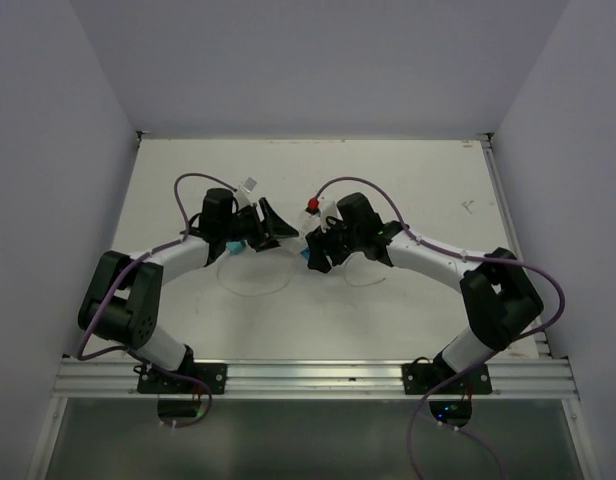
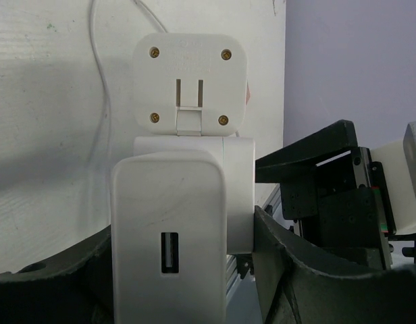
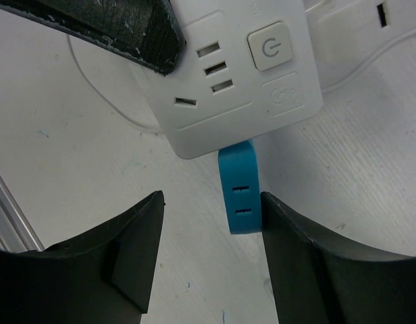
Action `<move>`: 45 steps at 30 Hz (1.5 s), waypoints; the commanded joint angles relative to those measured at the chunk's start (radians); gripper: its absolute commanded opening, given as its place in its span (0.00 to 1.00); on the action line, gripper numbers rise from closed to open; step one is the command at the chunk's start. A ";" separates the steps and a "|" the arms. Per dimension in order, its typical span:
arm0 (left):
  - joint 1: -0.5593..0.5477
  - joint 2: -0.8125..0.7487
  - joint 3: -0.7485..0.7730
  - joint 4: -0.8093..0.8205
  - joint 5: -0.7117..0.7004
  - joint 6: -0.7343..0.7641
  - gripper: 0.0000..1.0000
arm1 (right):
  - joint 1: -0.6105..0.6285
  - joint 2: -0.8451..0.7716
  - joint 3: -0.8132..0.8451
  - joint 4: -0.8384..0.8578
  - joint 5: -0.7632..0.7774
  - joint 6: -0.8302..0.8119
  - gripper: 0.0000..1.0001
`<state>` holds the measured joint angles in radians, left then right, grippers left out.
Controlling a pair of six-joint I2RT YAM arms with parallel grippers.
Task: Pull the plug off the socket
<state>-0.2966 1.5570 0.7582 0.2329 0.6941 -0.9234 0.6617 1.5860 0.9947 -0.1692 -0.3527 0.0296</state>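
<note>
Now gripping the white socket [image 3: 238, 74] with the left hand [image 2: 183, 223], over the middle of the surface [image 1: 388, 170]. Clamped on both flanks, with a white USB block [image 2: 169, 243] against the near face. Sticking out of the socket's lower edge, a blue plug [image 3: 240, 189], not pulled free. Facing it with the right hand [image 3: 209, 202], spread wide and holding nothing, plug showing in the gap between the fingers [image 3: 309, 270]. Trailing across the surface, a white cable [image 2: 100, 101].

Bare table [image 3: 59, 135] flanks blue plug [image 3: 239, 185]; socket [image 3: 242, 74] and left end effector [image 1: 266, 226] crowd it.
</note>
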 commanded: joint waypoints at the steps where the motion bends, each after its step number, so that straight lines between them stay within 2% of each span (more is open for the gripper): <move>1: 0.010 -0.041 0.062 0.033 0.067 0.003 0.00 | 0.009 0.031 0.050 0.036 -0.035 -0.022 0.61; 3: 0.011 -0.043 0.069 0.013 0.071 0.012 0.00 | 0.009 0.034 0.050 0.036 -0.034 -0.022 0.51; 4: 0.014 -0.043 0.070 0.013 0.071 0.014 0.00 | 0.009 0.034 0.048 0.037 -0.029 -0.054 0.51; 10: 0.051 -0.037 0.076 -0.009 0.114 0.012 0.00 | 0.009 0.009 0.015 0.016 0.015 -0.094 0.16; 11: 0.062 -0.035 0.076 -0.010 0.123 0.012 0.00 | 0.009 0.003 0.010 0.013 0.020 -0.097 0.06; 13: 0.074 -0.028 0.082 -0.012 0.139 0.014 0.00 | 0.009 -0.004 -0.010 0.005 0.023 -0.100 0.00; 17: 0.109 -0.005 0.104 -0.030 0.231 0.026 0.00 | 0.009 -0.029 -0.056 -0.001 0.040 -0.114 0.00; 22: 0.168 -0.003 0.116 -0.089 0.255 0.072 0.00 | 0.009 -0.066 -0.096 -0.023 0.063 -0.126 0.00; 31: 0.218 -0.005 0.237 -0.368 0.147 0.261 0.00 | 0.009 -0.101 -0.128 -0.075 0.072 -0.115 0.00; 35: 0.220 -0.006 0.262 -0.383 0.091 0.291 0.00 | 0.016 -0.116 -0.136 -0.099 0.087 -0.102 0.00; 41: 0.235 0.017 0.297 -0.374 0.091 0.278 0.00 | 0.045 -0.144 -0.166 -0.122 0.104 -0.056 0.00; 45: 0.235 0.015 0.319 -0.371 0.107 0.271 0.00 | 0.045 -0.248 -0.177 -0.139 0.125 -0.001 0.00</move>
<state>-0.0551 1.5871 1.0145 -0.1692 0.7662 -0.6682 0.7025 1.4494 0.8085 -0.2943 -0.2649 -0.0303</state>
